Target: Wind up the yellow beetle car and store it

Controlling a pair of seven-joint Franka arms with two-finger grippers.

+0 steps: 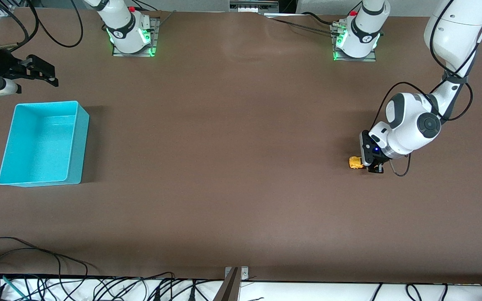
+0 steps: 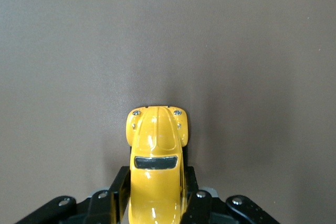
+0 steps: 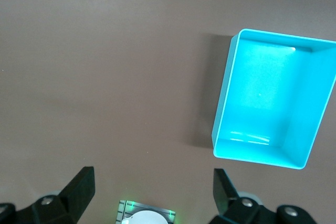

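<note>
The yellow beetle car (image 1: pixel 355 162) rests on the brown table toward the left arm's end. My left gripper (image 1: pixel 370 164) is down at the table with its black fingers (image 2: pixel 119 184) pressed against both sides of the car's rear half. In the left wrist view the car (image 2: pixel 156 145) points away from the wrist, with its hood and dark windscreen showing. My right gripper (image 1: pixel 42 75) waits open and empty in the air, over the table beside the turquoise bin (image 1: pixel 80 146). In the right wrist view its fingers (image 3: pixel 81 187) stand wide apart.
The turquoise bin is open-topped and holds nothing; it also shows in the right wrist view (image 3: pixel 223 103). The arm bases (image 1: pixel 130 37) (image 1: pixel 356 39) stand along the table's edge farthest from the front camera. Cables lie along the nearest edge (image 1: pixel 36 259).
</note>
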